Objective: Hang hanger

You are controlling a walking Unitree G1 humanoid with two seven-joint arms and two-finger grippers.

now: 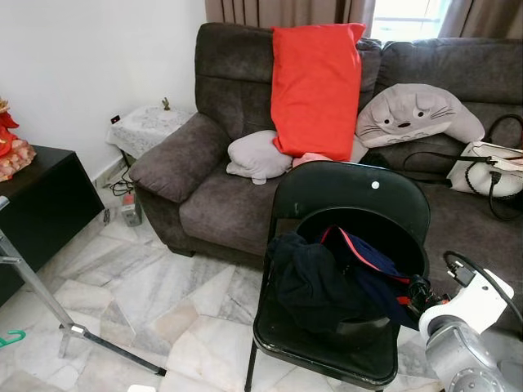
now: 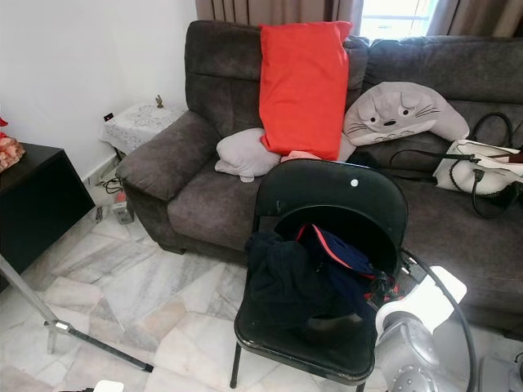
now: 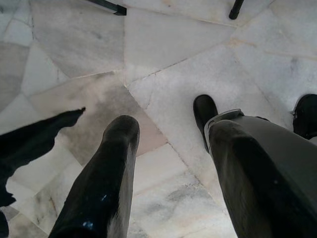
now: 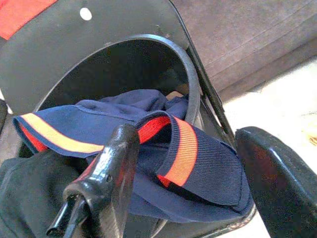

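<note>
A black folding chair [image 1: 343, 194] stands in front of the sofa with clothes heaped in a black bucket on its seat: a black garment [image 1: 306, 282] and a navy garment with red-orange stripes [image 4: 183, 148]. My right gripper [image 4: 193, 166] is open at the chair's right side, and its fingers [image 4: 116, 168] straddle the striped navy collar. In the left eye view that gripper [image 1: 418, 292] sits at the edge of the heap. My left gripper [image 3: 171, 163] hangs open above the marble floor. A teal curved piece, perhaps a hanger [image 1: 11, 337], lies on the floor at far left.
A dark grey sofa [image 1: 221, 196] with a red cushion [image 1: 315, 86], a grey plush [image 1: 417, 114] and a white bag [image 1: 490, 167] stands behind the chair. A silver stand leg [image 1: 37, 290] crosses the floor on the left. A black cabinet [image 1: 37, 204] is at far left.
</note>
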